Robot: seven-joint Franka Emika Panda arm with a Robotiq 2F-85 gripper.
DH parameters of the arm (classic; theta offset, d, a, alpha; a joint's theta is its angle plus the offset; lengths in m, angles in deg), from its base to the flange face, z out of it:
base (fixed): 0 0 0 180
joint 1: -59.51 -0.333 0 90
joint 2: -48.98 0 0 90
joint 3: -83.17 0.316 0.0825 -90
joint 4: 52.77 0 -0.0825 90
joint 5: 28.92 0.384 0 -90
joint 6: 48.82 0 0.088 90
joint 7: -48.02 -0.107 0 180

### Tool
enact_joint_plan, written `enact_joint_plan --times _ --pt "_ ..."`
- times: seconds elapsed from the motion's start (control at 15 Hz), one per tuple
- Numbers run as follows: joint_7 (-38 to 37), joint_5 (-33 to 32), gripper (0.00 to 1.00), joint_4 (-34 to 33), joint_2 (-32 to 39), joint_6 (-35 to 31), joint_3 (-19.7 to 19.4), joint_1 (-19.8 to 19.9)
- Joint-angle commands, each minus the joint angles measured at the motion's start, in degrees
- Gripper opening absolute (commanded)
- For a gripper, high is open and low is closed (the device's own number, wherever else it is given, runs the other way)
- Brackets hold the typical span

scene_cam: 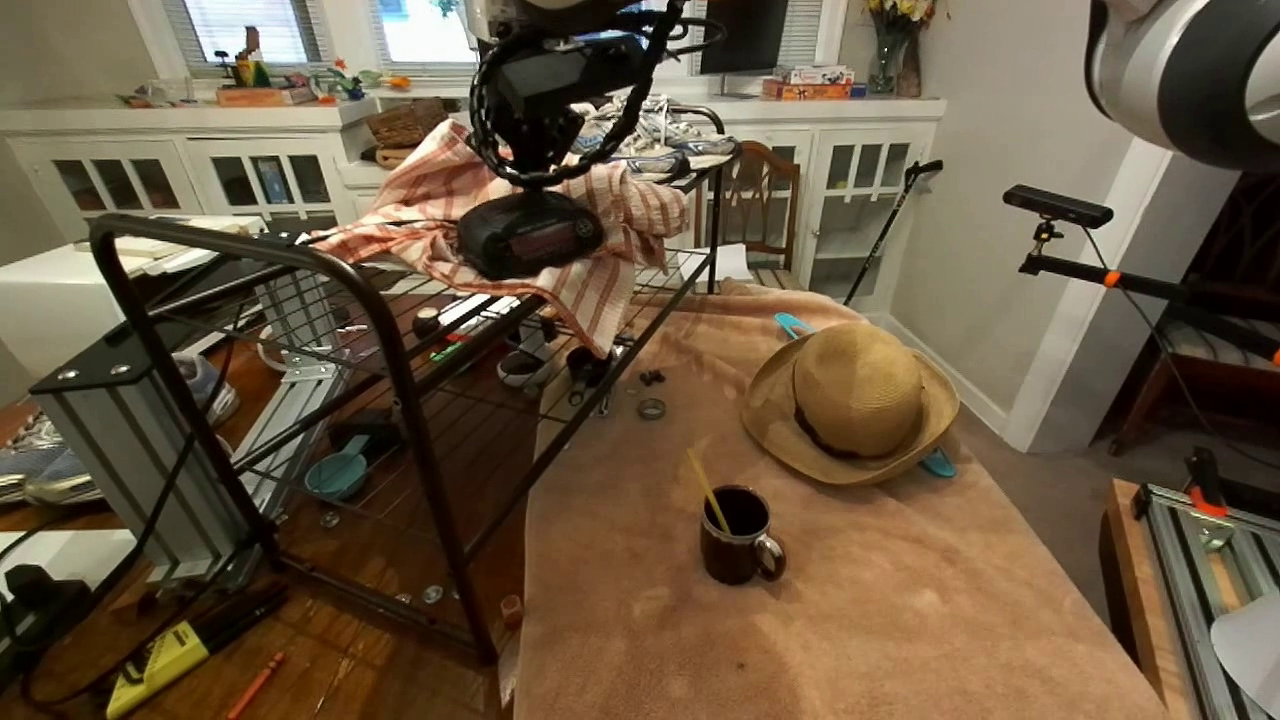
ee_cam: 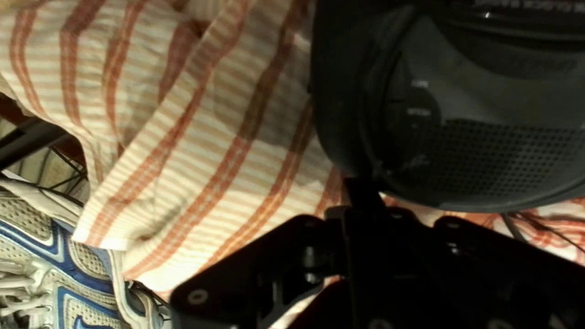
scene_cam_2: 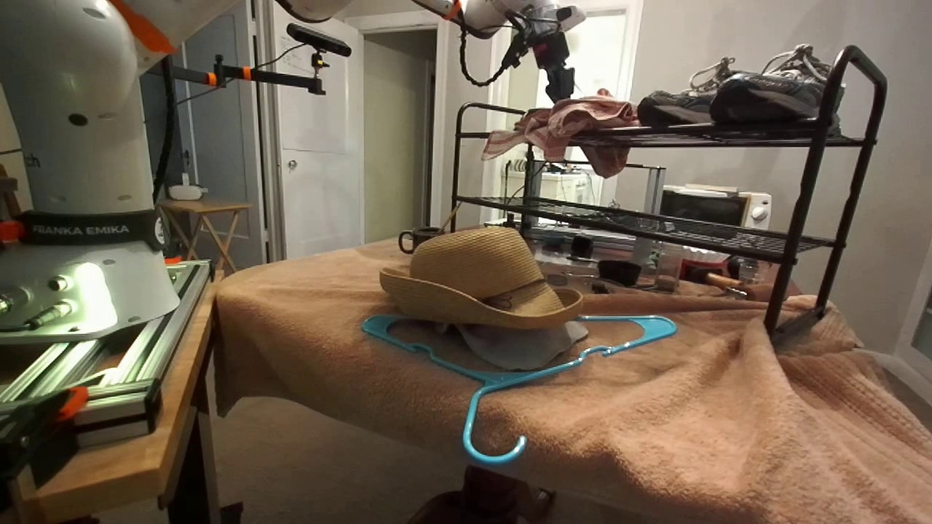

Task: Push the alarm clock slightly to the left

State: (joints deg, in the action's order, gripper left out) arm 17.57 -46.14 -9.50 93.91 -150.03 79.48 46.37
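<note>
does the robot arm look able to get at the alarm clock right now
Probably yes. In the wrist view the shut gripper is at the edge of the alarm clock, with nothing visible in between; I can't tell whether they touch. The striped cloth underneath might bunch during a push.

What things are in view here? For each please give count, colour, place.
alarm clock: 1, black, on the cloth
cloth: 1, cream with red stripes, over the rack
rack: 1, dark, beside the mug
mug: 1, brown, on the blanket, yellow stick inside
blanket: 1, tan, under the hanger
hanger: 1, blue, partly under the straw hat
straw hat: 1, beige, over the blanket
cap, probably: 1, pale, under the straw hat
shoes: 2, grey-blue, on the rack; more lower, uncounted
scoop: 1, teal, below the rack's top
microwave: 1, white, near the rack
other things: many, mixed, around the room
robot arm: 1, white, partly above rack
gripper: 1, black, closed, by the alarm clock
</note>
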Motion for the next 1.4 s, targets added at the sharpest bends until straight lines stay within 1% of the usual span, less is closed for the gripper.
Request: enact_joint_plan --times 0.0,0.4,0.67,1.33 --pt "-1.93 0.08 0.0 -4.38 1.8 8.16 -0.45 -1.39" --pt "-0.51 2.48 0.0 -6.1 2.15 12.88 2.07 -1.73" --pt "-0.79 4.09 0.0 -6.42 2.6 13.8 3.68 -1.59" --pt "-2.11 10.88 0.0 -8.39 3.43 12.22 7.27 -1.36"
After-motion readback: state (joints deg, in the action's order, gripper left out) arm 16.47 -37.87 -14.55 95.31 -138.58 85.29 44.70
